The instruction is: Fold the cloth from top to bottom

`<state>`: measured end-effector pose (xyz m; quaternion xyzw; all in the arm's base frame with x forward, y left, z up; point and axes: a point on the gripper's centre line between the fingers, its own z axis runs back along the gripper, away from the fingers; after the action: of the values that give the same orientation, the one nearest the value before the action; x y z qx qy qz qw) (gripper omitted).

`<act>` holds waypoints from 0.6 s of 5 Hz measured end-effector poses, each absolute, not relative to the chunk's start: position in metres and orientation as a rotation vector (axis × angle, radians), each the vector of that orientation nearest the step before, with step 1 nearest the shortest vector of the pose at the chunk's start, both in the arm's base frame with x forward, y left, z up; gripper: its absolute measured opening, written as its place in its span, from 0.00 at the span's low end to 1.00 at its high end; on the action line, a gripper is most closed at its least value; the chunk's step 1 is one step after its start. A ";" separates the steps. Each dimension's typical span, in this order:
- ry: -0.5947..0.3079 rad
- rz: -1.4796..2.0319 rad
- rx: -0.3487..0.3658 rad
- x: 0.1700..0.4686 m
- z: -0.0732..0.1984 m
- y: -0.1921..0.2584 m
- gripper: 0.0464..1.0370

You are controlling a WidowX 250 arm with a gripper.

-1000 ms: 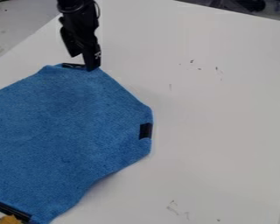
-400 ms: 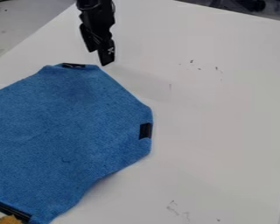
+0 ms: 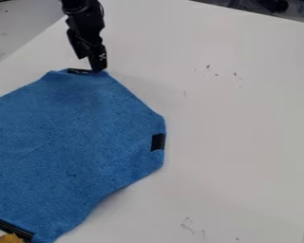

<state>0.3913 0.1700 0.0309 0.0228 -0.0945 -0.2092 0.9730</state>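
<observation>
Your item: one blue cloth (image 3: 78, 133), spread unfolded on the white table (image 3: 237, 123) along its left edge, the black gripper (image 3: 99, 70) at the cloth's top edge, beside a black strip (image 3: 79, 71). Step in hand, by your reckoning: taking the top edge, which next calls for a firm pinch, a low lift and a carry toward the bottom edge. The gripper is not holding cloth. Unclear to you: whether the gripper is wide or narrow, which you cannot tell, and the cloth's left side, cut off from view.
</observation>
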 end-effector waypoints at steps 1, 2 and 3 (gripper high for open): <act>-0.190 -0.416 0.059 0.398 0.029 0.179 0.96; -0.169 -0.397 0.038 0.394 0.016 0.187 0.96; -0.176 -0.369 0.034 0.389 0.012 0.197 0.91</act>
<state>0.3886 0.1971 0.0122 0.0169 -0.0875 -0.1832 0.9790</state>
